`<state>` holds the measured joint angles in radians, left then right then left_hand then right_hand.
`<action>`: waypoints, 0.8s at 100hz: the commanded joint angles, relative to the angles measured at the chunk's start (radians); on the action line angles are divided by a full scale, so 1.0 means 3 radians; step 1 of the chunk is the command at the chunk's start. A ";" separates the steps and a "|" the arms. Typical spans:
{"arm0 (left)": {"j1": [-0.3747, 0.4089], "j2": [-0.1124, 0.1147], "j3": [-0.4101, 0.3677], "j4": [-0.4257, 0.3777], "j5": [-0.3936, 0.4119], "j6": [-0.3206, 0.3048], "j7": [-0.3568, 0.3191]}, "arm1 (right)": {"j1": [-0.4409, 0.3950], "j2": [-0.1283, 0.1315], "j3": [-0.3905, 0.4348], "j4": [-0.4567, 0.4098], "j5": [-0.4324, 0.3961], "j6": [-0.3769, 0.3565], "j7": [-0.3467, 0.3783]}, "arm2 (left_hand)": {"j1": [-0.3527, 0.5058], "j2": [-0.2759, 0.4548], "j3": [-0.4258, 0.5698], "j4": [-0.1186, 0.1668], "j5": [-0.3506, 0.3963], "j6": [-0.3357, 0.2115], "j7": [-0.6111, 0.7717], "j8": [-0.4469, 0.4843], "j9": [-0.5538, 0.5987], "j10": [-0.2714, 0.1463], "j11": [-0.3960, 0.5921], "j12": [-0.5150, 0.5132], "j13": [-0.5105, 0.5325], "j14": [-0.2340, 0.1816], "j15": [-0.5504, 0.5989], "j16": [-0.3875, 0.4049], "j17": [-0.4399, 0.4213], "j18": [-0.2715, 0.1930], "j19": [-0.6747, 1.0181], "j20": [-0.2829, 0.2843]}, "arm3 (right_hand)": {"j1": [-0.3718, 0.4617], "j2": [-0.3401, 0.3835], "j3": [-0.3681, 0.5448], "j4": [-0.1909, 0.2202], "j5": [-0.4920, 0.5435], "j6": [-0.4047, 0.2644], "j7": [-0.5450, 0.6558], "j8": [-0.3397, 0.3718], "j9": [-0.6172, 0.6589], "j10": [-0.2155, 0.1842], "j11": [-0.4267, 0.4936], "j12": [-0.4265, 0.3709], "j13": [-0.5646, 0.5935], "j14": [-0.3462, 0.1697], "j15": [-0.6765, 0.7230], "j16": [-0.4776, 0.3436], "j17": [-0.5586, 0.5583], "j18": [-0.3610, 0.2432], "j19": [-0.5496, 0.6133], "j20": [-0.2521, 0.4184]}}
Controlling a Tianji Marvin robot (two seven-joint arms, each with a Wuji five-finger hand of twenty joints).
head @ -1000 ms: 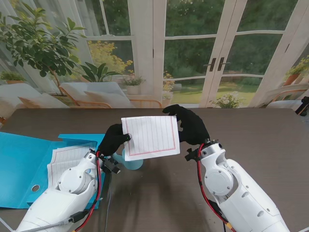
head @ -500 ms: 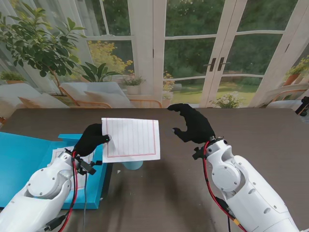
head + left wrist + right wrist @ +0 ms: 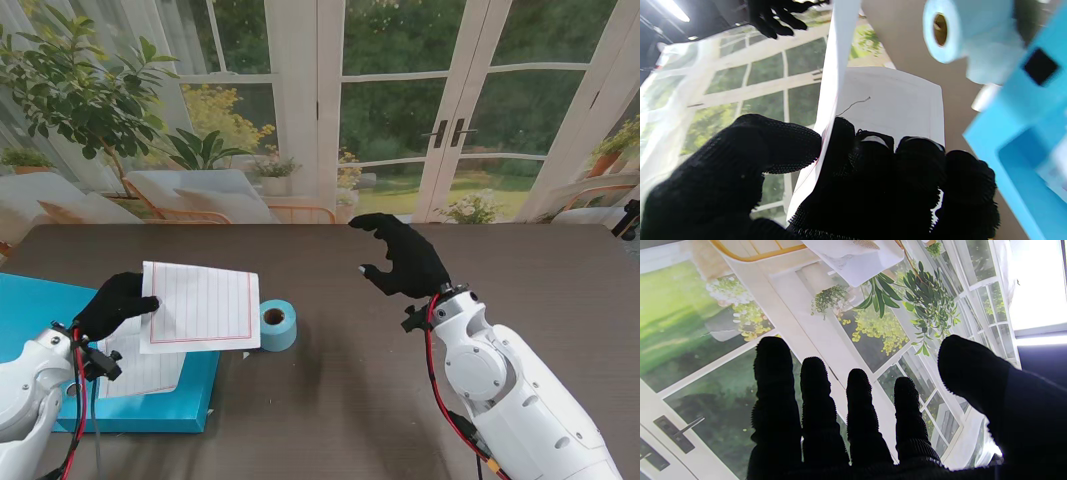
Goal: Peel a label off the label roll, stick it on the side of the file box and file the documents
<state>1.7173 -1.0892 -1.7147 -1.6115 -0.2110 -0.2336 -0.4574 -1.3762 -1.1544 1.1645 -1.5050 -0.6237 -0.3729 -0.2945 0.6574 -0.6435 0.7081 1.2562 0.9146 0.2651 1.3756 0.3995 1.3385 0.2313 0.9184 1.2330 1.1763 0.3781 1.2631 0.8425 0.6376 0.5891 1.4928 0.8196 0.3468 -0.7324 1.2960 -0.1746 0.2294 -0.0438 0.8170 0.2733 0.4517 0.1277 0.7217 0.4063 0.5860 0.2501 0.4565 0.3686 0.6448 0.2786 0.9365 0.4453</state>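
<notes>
My left hand (image 3: 115, 303) pinches a lined sheet of paper (image 3: 200, 306) by its left edge and holds it above the open blue file box (image 3: 150, 405) at the left. More lined paper (image 3: 140, 368) lies inside the box. In the left wrist view the thumb and fingers (image 3: 853, 160) clamp the sheet (image 3: 887, 100). The light blue label roll (image 3: 276, 324) stands on the table just right of the box, also in the left wrist view (image 3: 960, 30). My right hand (image 3: 402, 260) hovers over the table's middle, open and holding nothing; its spread fingers (image 3: 857, 406) show against the windows.
The dark wooden table (image 3: 520, 270) stretches to the right and far side. The box's open blue lid (image 3: 25, 310) lies at the far left. Windows and plants stand behind the table.
The right hand let go of the sheet and stayed near the middle. The left hand carried the sheet leftward to above the file box, uncovering the label roll.
</notes>
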 commanded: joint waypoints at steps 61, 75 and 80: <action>0.0320 -0.0045 -0.0363 0.0145 0.0730 0.0725 0.0456 | -0.0147 0.0019 0.0014 -0.0110 0.0160 -0.0077 0.0255 | 0.0424 -0.0183 0.0116 -0.0324 -0.0162 0.0167 0.0126 -0.0003 0.0055 -0.0295 -0.0123 0.0312 -0.0196 0.0054 0.0157 0.0126 -0.0179 -0.0130 0.0105 0.0040 | -0.0076 0.0113 -0.0041 0.0027 0.0166 -0.0084 -0.0067 -0.0019 0.0160 -0.0005 -0.0068 -0.0035 0.0078 -0.0045 -0.0027 -0.0024 -0.1520 -0.0091 -0.0079 0.0077; 0.0297 -0.0058 -0.0354 0.0168 0.0953 0.0868 0.0593 | -0.0166 0.0023 0.0025 -0.0111 0.0167 -0.0081 0.0272 | 0.0439 -0.0167 0.0102 -0.0459 -0.0209 0.0153 0.0132 0.0019 0.0004 -0.0289 -0.0133 0.0363 -0.0240 0.0057 0.0167 0.0134 -0.0210 -0.0151 0.0098 0.0063 | -0.0080 0.0129 -0.0041 0.0029 0.0164 -0.0082 -0.0073 -0.0017 0.0160 -0.0004 -0.0070 -0.0033 0.0082 -0.0046 -0.0025 -0.0022 -0.1517 -0.0092 -0.0075 0.0080; 0.0290 -0.0065 -0.0345 0.0177 0.1019 0.0918 0.0654 | -0.0171 0.0023 0.0025 -0.0107 0.0175 -0.0077 0.0276 | 0.0431 -0.0159 0.0122 -0.0458 -0.0223 0.0144 0.0135 0.0026 -0.0019 -0.0287 -0.0137 0.0376 -0.0260 0.0061 0.0162 0.0133 -0.0228 -0.0159 0.0091 0.0069 | -0.0079 0.0136 -0.0040 0.0030 0.0166 -0.0083 -0.0073 -0.0016 0.0163 -0.0003 -0.0069 -0.0032 0.0083 -0.0043 -0.0024 -0.0021 -0.1519 -0.0095 -0.0076 0.0080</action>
<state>1.8056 -1.1011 -1.8186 -1.5673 0.0821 0.0295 -0.2527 -1.4188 -1.1476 1.1730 -1.5327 -0.5724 -0.3931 -0.2270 0.6960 -0.6647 0.7056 1.1505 0.8762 0.2772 1.3717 0.3781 1.3199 0.2351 0.8713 1.3247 1.1131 0.3808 1.2740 0.8662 0.5836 0.5801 1.4928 0.8210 0.3466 -0.7169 1.2956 -0.1746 0.2798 -0.0446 0.8074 0.2732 0.4898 0.1278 0.7130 0.4062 0.5995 0.2497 0.4569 0.3686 0.6448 0.2785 0.9349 0.4485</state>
